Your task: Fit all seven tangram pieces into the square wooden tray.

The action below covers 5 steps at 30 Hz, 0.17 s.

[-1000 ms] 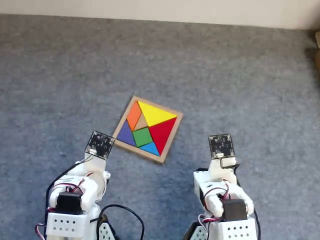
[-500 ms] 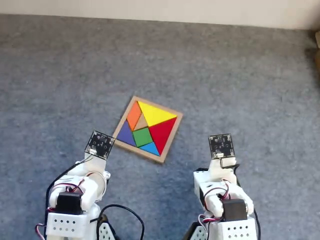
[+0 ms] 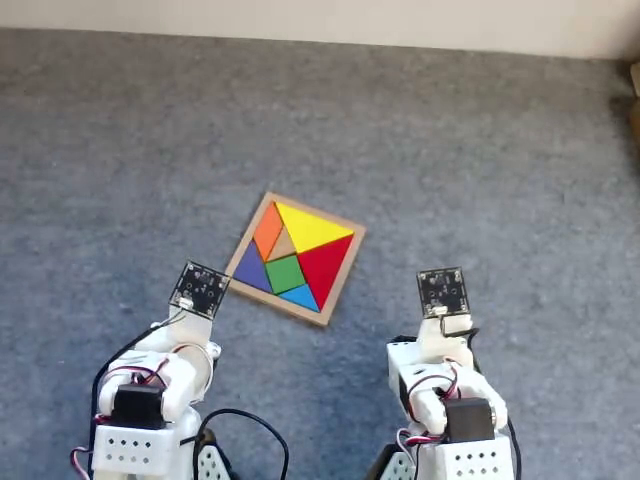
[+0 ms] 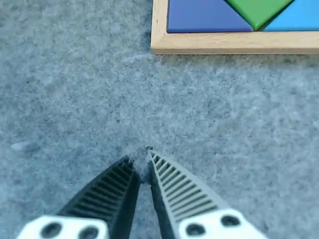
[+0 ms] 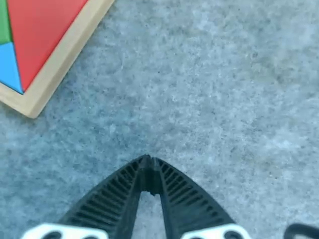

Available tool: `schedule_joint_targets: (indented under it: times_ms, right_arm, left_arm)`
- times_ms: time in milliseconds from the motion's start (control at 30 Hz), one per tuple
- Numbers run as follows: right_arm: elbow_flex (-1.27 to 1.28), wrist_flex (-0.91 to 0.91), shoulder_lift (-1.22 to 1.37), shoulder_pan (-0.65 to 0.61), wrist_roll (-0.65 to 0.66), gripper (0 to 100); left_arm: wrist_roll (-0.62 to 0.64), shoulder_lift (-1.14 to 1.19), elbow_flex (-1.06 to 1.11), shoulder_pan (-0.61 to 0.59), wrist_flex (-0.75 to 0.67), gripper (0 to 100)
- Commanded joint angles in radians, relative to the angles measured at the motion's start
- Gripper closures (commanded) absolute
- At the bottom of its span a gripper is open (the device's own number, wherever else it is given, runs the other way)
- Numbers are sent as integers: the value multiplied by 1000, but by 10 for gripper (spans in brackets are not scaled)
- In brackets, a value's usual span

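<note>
Beside the apparently full tray (image 4: 224, 43), left gripper (image 4: 140, 157) and right gripper (image 5: 148, 160) rest pinched closed, empty.

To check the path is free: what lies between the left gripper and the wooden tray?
The stretch is bare: just grey carpet between the left gripper and the wooden tray, seen in the left wrist view.

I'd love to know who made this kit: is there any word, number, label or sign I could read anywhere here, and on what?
No readable text anywhere.
Wooden tray: plain rim, no marks.
Coloured pieces: plain faces, no letters or numbers.
Small black boards on the arms' wrists: any print there is too small to read.
</note>
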Motion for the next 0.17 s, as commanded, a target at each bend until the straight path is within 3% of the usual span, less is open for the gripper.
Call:
schedule_joint_targets:
  times_ms: [0, 133]
  right_arm:
    - [117, 7, -5, -8, -5, 993]
    - [117, 7, -5, -8, -5, 993]
  left_arm:
    - [-8, -35, 21, 8, 5, 986]
    - [-8, -35, 21, 8, 5, 986]
